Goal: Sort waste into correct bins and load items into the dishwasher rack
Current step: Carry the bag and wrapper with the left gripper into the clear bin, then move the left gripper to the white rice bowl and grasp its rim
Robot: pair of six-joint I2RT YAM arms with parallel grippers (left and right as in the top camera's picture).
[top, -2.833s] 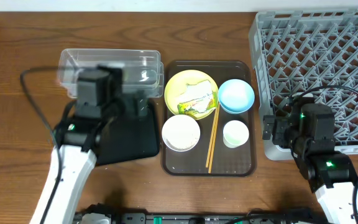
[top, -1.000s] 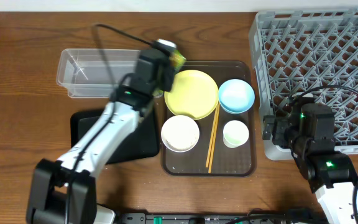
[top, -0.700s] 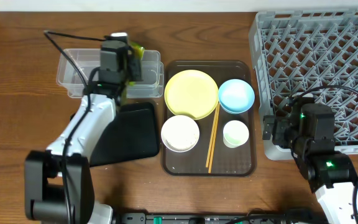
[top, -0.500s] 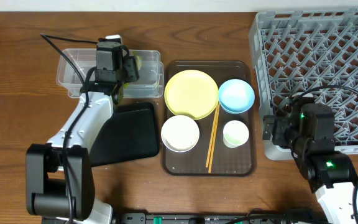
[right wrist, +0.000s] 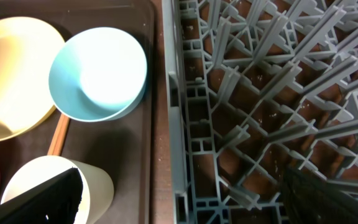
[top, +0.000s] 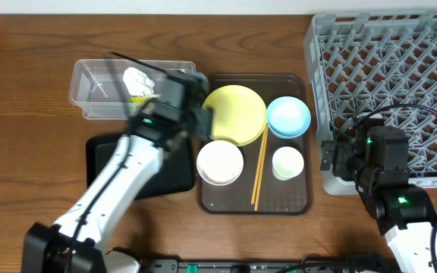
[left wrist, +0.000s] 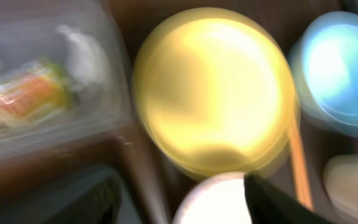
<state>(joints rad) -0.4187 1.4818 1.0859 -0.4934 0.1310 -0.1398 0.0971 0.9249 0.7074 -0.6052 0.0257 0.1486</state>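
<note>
The white tissue [top: 135, 76] and the yellow-green wrapper [top: 139, 97] lie in the clear tub [top: 89, 106]. My left gripper [top: 196, 118] is open and empty, blurred, over the left rim of the yellow plate [top: 237, 114]. The left wrist view shows the plate [left wrist: 213, 93], the blue bowl [left wrist: 344, 68], the white bowl [left wrist: 219, 199] and the wrapper [left wrist: 23, 102] in the tub. The blue bowl [top: 288, 117], white bowl [top: 220, 161], small cup [top: 287, 162] and chopsticks [top: 259, 167] sit on the brown serving tray. My right gripper [top: 331, 159] is open by the rack [top: 389, 83]. No rice shows.
The black tray [top: 154, 171] lies under my left arm, left of the brown serving tray [top: 211, 199]. In the right wrist view the open gripper [right wrist: 185, 208] straddles the rack's left wall [right wrist: 176, 124], with the cup [right wrist: 98, 186] and blue bowl [right wrist: 98, 71] to its left.
My left gripper carried the tissue and wrapper off the yellow plate to the clear tub, let them go, and has swung back toward the plate. The right arm has not moved.
</note>
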